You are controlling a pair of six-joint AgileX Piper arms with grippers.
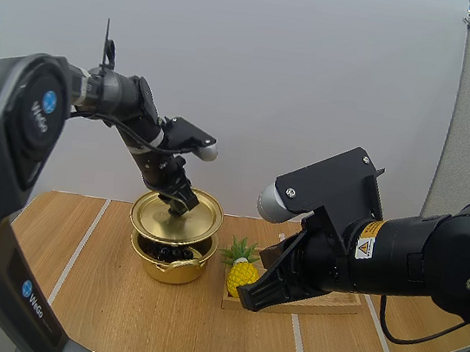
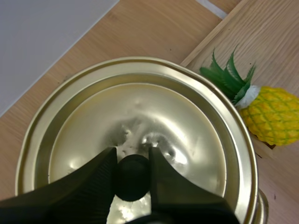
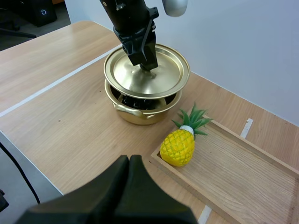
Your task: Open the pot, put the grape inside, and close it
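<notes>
On the table [image 1: 113, 299], centre frame, the pot [image 1: 171, 269] holds the grapes [image 1: 173, 254]. The lid [image 1: 159, 218] hangs just over it, with the left gripper [image 1: 180, 205] pinching the knob [image 2: 132, 179]. Closing looks to be in hand; the next move calls for lowering the lid level, then releasing. The right gripper [image 1: 251, 299], pressed together, hovers by the tray [image 1: 333, 303].

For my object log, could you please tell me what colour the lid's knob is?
The knob is black, clearest in the left wrist view.
</notes>
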